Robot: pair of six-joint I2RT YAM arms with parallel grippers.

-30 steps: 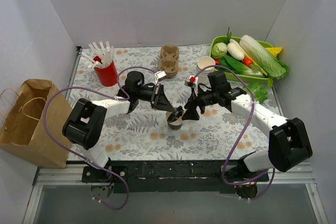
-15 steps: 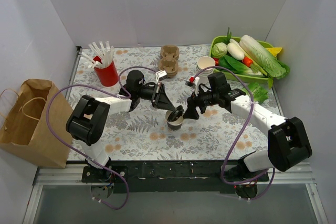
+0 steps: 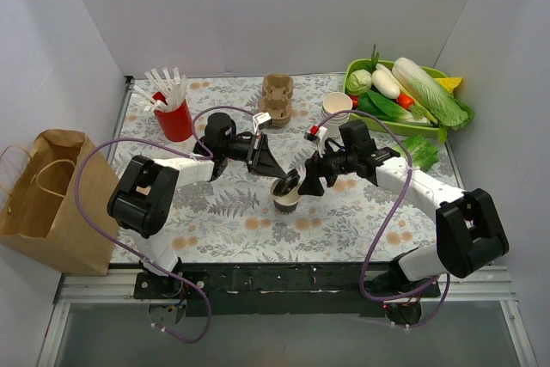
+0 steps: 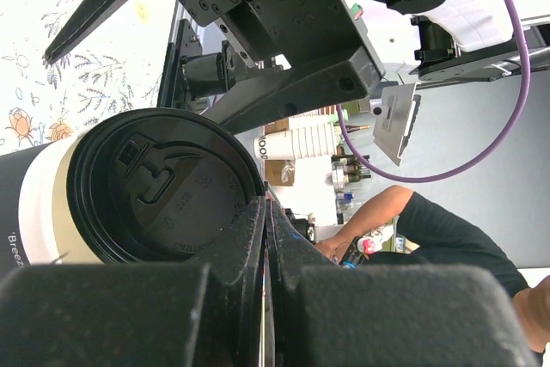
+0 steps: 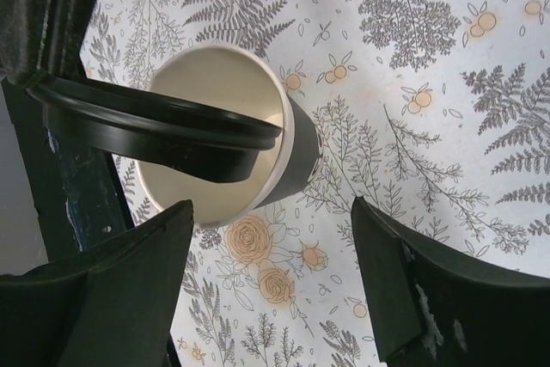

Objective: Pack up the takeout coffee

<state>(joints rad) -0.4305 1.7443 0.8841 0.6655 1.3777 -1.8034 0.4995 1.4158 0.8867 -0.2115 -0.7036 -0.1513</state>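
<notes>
The takeout coffee cup (image 3: 284, 201) stands on the floral cloth at mid-table, white-rimmed with a dark sleeve (image 5: 300, 157), and its mouth is uncovered. Its round black lid (image 3: 287, 184) hangs tilted just above the cup's mouth. My left gripper (image 3: 275, 174) is shut on the lid's rim (image 4: 251, 196), and the lid's top (image 4: 163, 186) faces the left wrist camera. The lid (image 5: 155, 131) covers part of the cup's opening in the right wrist view. My right gripper (image 3: 310, 184) is open just right of the cup; its jaws (image 5: 271, 212) hold nothing. A tan carrier stack (image 3: 277, 95) sits at the back.
A red cup of white straws (image 3: 174, 114) stands back left. A brown paper bag (image 3: 47, 199) sits off the table's left edge. A stack of white cups (image 3: 336, 109) and a green tray of vegetables (image 3: 436, 75) occupy the back right.
My left arm has shifted slightly, nudging the lid a little sideways over the cup. The right gripper has stayed open beside the cup.
</notes>
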